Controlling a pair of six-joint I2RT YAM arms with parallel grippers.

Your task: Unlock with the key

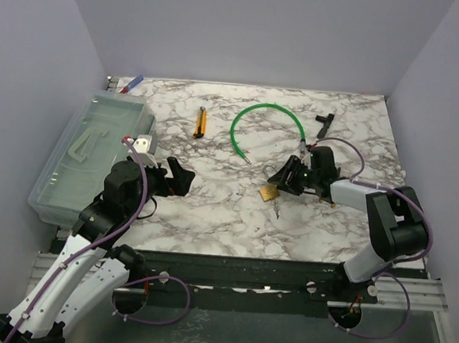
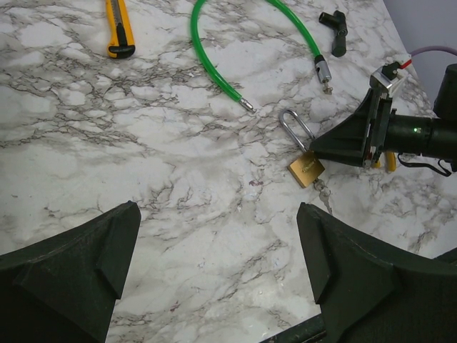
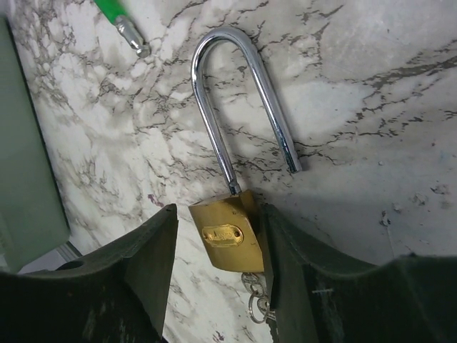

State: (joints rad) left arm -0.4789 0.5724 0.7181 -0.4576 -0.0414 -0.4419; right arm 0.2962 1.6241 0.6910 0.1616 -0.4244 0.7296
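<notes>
A small brass padlock [image 3: 227, 236] lies on the marble table [image 1: 210, 210], its steel shackle [image 3: 243, 43] swung open with one leg free of the body. The key [image 3: 255, 289] sticks out of the padlock's bottom on a small ring, partly hidden by my right finger. My right gripper [image 3: 218, 214] straddles the padlock body with jaws open; the right finger touches it and the left finger stands apart. In the top view the padlock [image 1: 269, 192] sits at the right gripper [image 1: 280, 179] tips. My left gripper [image 2: 218, 214] hovers wide open over bare marble, left of the padlock [image 2: 306, 169].
A green cable loop [image 1: 266, 107] lies behind the padlock, its metal end [image 3: 132, 34] near the shackle. A yellow utility knife [image 1: 201, 122] and a black T-shaped tool [image 1: 324, 118] lie further back. A clear plastic box [image 1: 88, 152] stands at the left edge.
</notes>
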